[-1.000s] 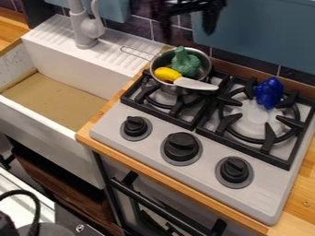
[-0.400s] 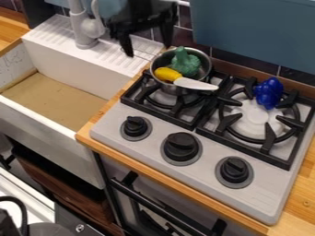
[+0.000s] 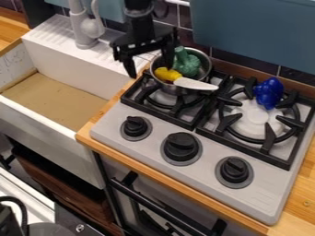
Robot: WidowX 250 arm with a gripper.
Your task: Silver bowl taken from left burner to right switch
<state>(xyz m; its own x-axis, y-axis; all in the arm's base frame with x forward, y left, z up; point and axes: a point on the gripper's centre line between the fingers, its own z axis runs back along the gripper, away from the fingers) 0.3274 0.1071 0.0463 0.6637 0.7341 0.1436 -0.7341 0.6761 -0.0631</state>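
Silver bowl [image 3: 173,89] sits on the left burner [image 3: 176,104], toward the back. Inside it: green broccoli-like toy [image 3: 187,64], stalk up, and yellow handle of a knife [image 3: 196,84]. Knife's pale blade crosses the front-right rim and sticks out over the grate, so bowl is loaded and that side is obstructed. Blue toy [image 3: 269,93] at the back of the right burner [image 3: 257,120], on the grate. Three black knobs along the stove front: left knob [image 3: 135,127], middle knob [image 3: 181,146], right knob [image 3: 234,169]. White sink [image 3: 98,73] left of stove, gray faucet [image 3: 82,27] behind it. Wood surface [image 3: 90,136] edges the stove.

Arm [image 3: 139,20] comes in from the top edge, hangs down at the back, between faucet and blue wall panel [image 3: 258,32]. Gripper [image 3: 150,72] points down, fingers spread wide, one at bowl's left rim in this view, other by the sink edge. Nothing held. Can't tell if it touches the bowl.
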